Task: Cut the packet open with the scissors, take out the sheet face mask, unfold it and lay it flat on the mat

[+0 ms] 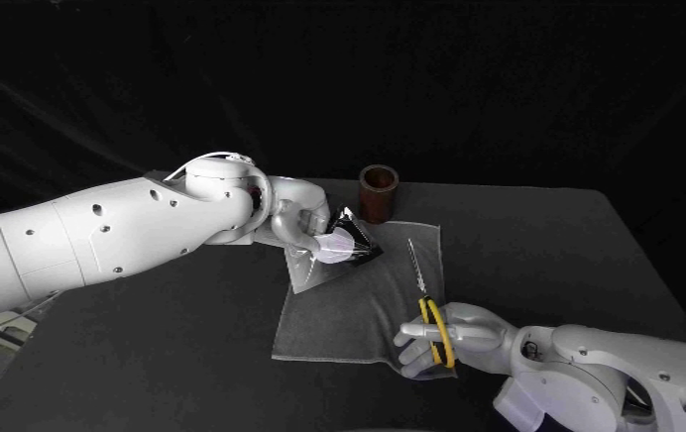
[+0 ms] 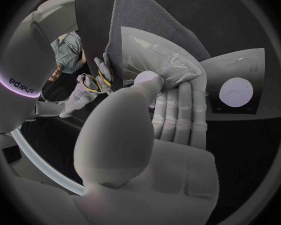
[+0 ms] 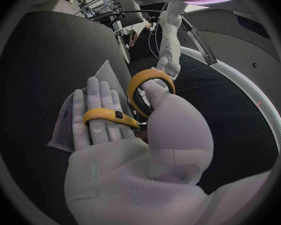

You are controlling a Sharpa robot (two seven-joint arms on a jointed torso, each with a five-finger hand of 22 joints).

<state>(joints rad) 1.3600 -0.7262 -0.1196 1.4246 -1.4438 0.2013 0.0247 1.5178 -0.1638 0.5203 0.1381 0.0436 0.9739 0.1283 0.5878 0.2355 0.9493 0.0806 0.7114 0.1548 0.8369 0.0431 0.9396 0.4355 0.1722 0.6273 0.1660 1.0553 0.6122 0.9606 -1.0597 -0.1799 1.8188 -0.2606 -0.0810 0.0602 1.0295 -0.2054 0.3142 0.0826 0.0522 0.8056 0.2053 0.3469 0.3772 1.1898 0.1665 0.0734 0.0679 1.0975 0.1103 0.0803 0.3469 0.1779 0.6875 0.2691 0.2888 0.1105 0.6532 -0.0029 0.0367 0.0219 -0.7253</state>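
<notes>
Black table [image 1: 572, 244], grey mat [image 1: 343, 318]: packet [image 1: 348, 244] offered up to the scissors [image 1: 424, 298].
Left hand [image 1: 303, 214] pinches the packet above the mat's far end, apparently steadying it for cutting; right hand [image 1: 465, 338] grips the scissors by their yellow handles, blades aimed at it, apart.
</notes>
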